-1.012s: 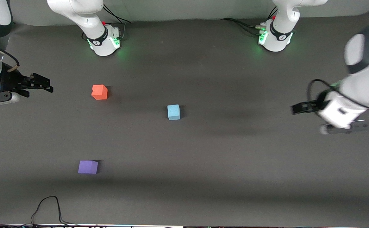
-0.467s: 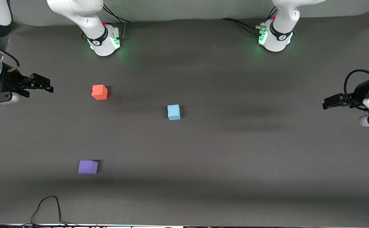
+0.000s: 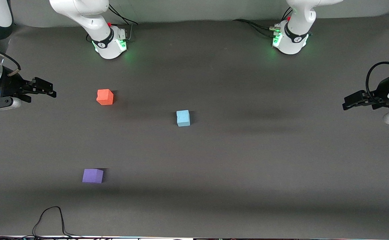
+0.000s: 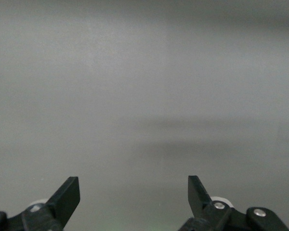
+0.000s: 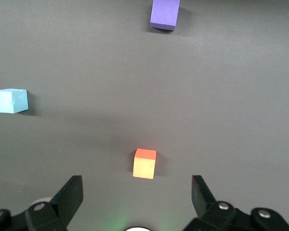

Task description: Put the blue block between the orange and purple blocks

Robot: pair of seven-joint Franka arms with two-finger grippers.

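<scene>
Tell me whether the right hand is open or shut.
Open. The right hand shows its two fingers spread wide with nothing between them, the orange block on the table below.

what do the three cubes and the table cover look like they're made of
The blue block, orange block and purple block look like matte foam, or possibly painted wood: flat colour, no glare, slightly soft edges. The orange one looks whole. The table cover looks like dark grey matte fabric or rubbery mat, showing only soft shadows.
</scene>
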